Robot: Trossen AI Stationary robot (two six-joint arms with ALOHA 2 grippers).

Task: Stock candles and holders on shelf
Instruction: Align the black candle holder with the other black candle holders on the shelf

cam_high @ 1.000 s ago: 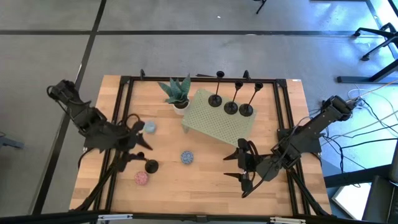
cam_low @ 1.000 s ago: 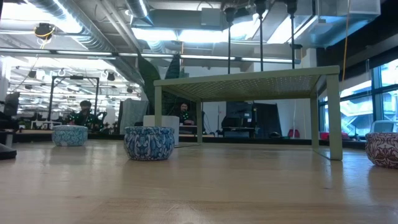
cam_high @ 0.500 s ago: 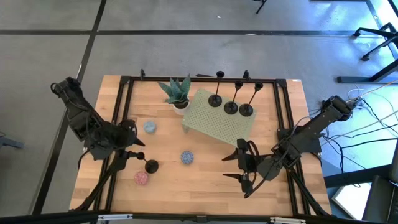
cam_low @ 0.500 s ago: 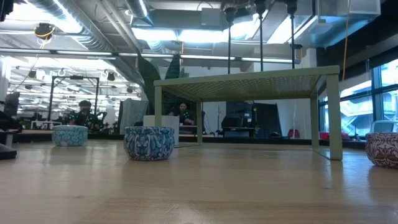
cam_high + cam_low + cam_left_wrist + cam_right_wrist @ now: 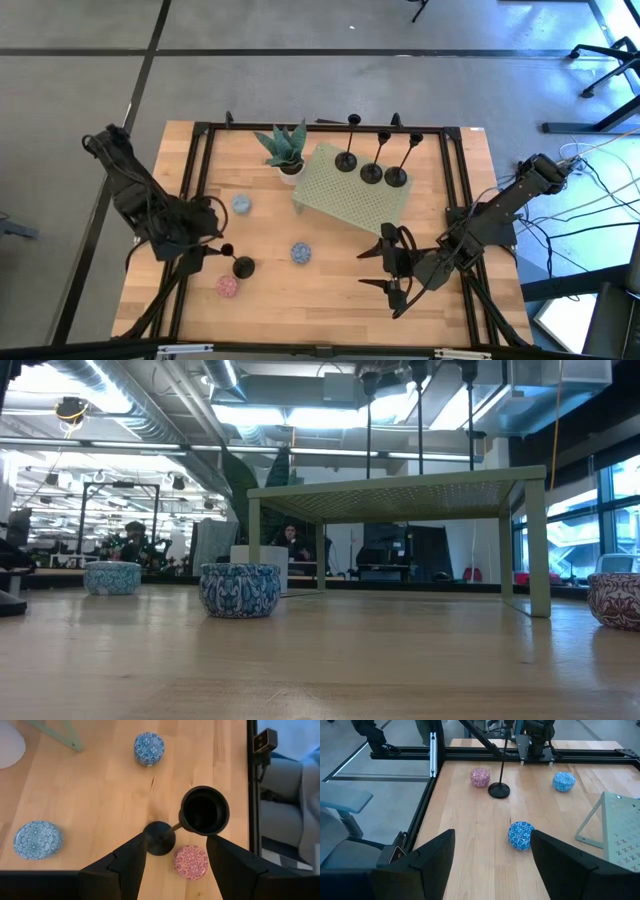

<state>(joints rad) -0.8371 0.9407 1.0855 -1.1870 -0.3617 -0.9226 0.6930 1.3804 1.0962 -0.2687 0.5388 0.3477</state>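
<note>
A black holder [image 5: 241, 265] stands on its disc base on the wood, with its cup top [image 5: 204, 811] and base [image 5: 160, 838] showing in the left wrist view. My left gripper [image 5: 212, 232] hovers open just left of it and touches nothing. Three more holders [image 5: 372, 165] stand on the pale green shelf [image 5: 345, 195]. Two blue candles [image 5: 241, 204] [image 5: 301, 252] and one pink candle [image 5: 228, 287] lie on the table. My right gripper [image 5: 390, 268] waits open and empty near the shelf's near right corner.
A potted plant [image 5: 283, 148] stands at the shelf's far left corner. A black frame rail [image 5: 195, 170] runs round the tabletop. In the low view a pink candle [image 5: 615, 600] sits at the right, and people sit in the room behind.
My left gripper has come lower and turned, and now hangs by the standing holder. The holder and the candles have stayed where they were.
</note>
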